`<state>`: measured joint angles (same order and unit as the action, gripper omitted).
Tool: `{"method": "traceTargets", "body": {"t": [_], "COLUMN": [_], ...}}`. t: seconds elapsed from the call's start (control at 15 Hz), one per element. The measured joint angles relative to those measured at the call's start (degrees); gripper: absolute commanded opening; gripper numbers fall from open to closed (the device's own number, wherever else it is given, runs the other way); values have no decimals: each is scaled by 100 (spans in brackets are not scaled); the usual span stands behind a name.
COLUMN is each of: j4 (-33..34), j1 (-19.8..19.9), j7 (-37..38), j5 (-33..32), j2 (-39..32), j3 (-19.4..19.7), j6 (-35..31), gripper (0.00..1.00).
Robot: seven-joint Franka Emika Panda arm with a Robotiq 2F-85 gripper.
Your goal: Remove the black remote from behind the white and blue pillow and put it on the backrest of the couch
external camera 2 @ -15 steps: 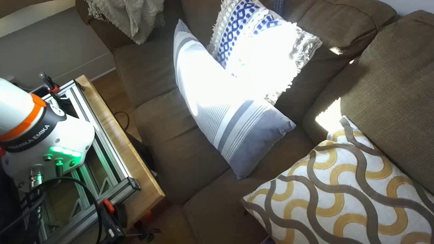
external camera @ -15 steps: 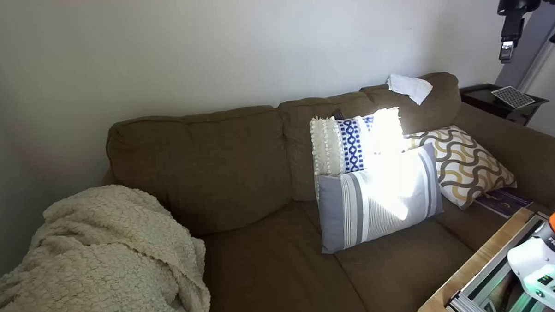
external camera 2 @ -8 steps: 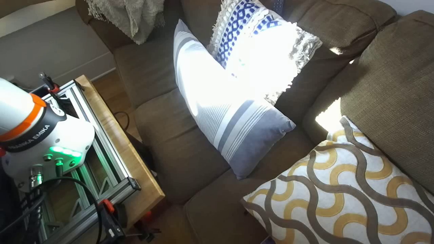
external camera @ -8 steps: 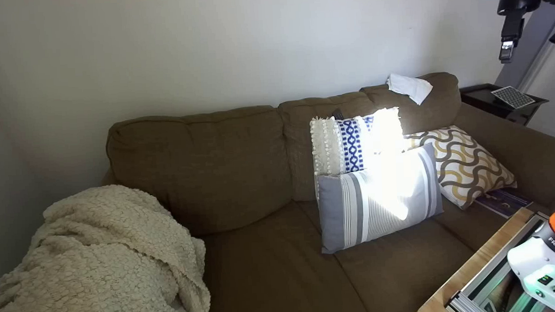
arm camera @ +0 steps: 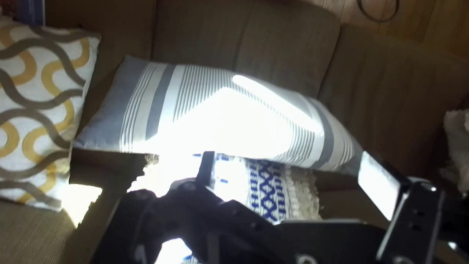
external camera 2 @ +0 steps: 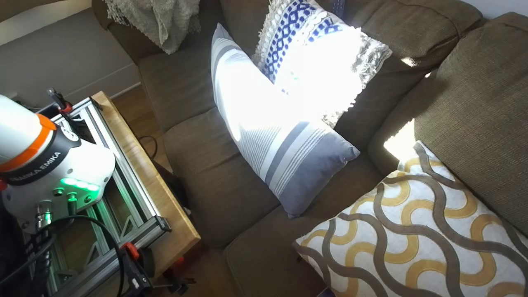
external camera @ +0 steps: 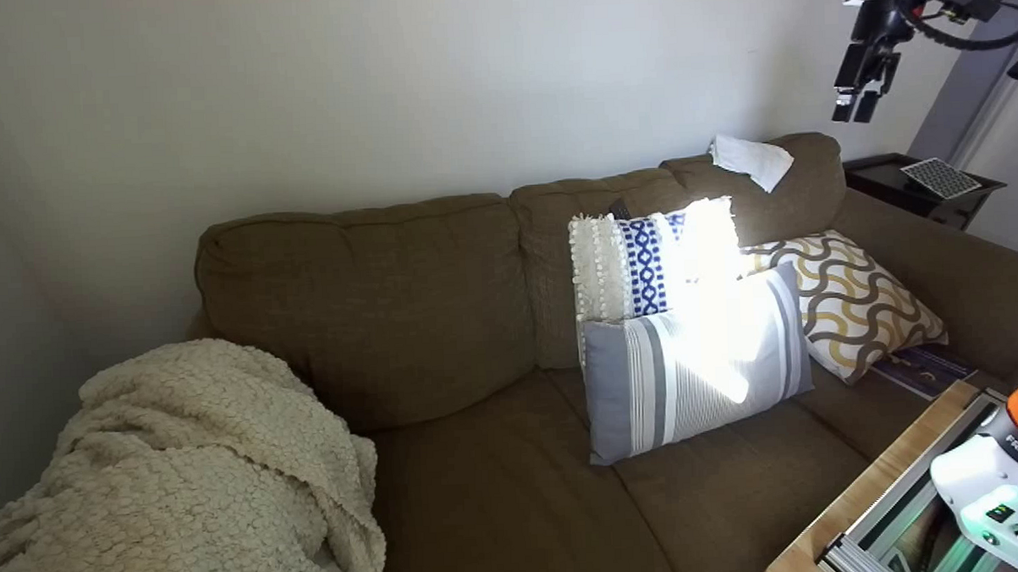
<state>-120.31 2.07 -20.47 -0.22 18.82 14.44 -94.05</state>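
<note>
The white and blue pillow (external camera: 646, 264), fringed with a blue patterned band, leans on the olive-brown backrest of the couch (external camera: 365, 299). The black remote (external camera: 619, 208) shows as a small dark end above the pillow's top edge. It also shows behind the pillow in an exterior view (external camera 2: 338, 7); its lower part is hidden. My gripper (external camera: 854, 109) is high in the air, beyond the couch's right part in that view, apart from pillow and remote. In the wrist view my gripper (arm camera: 287, 170) has its fingers wide apart, with nothing between them; the pillow (arm camera: 267, 190) lies far below.
A grey striped pillow (external camera: 648, 391) stands in front of the white and blue pillow. A yellow-brown patterned pillow (external camera: 857, 299) lies beside them. A white cloth (external camera: 752, 161) hangs over the backrest. A cream blanket (external camera: 210, 466) covers the couch's near end. Strong sunlight washes out both middle pillows.
My gripper has moved left in an exterior view and turned, so both fingers now show there. Pillows and remote have not moved.
</note>
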Motion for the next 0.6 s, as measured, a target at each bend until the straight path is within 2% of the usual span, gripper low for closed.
{"method": "traceTargets", "body": {"t": [0.33,0.6], "j4": [6,171], "j1": [-2,-11], "j7": [369,662], "j5": [422,588], "j2": [-681,-1413], "j3": [-335,-621], "j6": [-2142,-3326], "gripper": [100,100]}}
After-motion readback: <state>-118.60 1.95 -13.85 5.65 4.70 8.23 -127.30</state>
